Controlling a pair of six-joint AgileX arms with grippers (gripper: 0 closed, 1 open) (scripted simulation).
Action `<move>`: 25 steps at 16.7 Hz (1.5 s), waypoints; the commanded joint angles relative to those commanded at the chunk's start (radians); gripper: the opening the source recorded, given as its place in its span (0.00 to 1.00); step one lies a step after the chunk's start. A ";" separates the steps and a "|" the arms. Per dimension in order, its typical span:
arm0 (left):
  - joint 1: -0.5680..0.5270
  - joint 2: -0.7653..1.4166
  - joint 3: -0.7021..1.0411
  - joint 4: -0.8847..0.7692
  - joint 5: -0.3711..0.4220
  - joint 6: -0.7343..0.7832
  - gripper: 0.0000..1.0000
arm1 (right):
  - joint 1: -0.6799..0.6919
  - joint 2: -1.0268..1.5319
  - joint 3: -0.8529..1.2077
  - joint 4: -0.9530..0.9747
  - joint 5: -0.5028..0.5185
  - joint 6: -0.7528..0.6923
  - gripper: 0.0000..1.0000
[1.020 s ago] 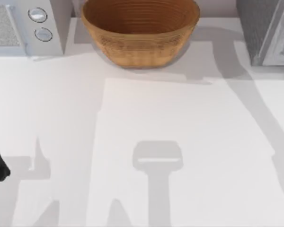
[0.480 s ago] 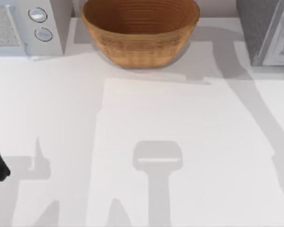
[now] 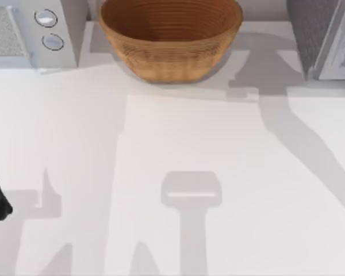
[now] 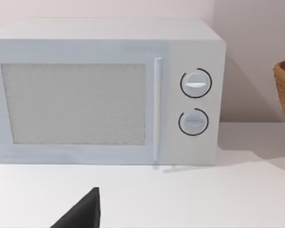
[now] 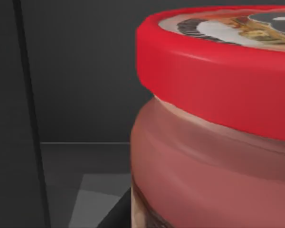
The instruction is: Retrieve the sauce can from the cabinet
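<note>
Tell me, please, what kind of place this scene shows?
Probably a simulated kitchen counter: a white microwave stands on the white table beside a woven basket, and a red-lidded sauce can sits inside a dark cabinet.

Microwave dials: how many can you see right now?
2. Both sit on the microwave's front panel beside the door handle, the upper dial directly above the lower dial. From the top view, the microwave stands at the table's back left.

Red-rimmed sauce can point(image 5: 213, 142), woven brown basket point(image 3: 169, 40), white microwave point(image 4: 104, 90).
</note>
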 joint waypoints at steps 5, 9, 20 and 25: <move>0.000 0.000 0.000 0.000 0.000 0.000 1.00 | 0.076 -0.076 0.006 -0.077 0.078 0.001 0.00; 0.000 0.000 0.000 0.000 0.000 0.000 1.00 | 0.068 -0.084 -0.003 -0.070 0.068 0.003 0.00; 0.000 0.000 0.000 0.000 0.000 0.000 1.00 | -0.189 -0.569 -0.784 0.178 -0.333 0.012 0.00; 0.000 0.000 0.000 0.000 0.000 0.000 1.00 | -0.375 -0.918 -1.378 0.374 -0.518 0.002 0.00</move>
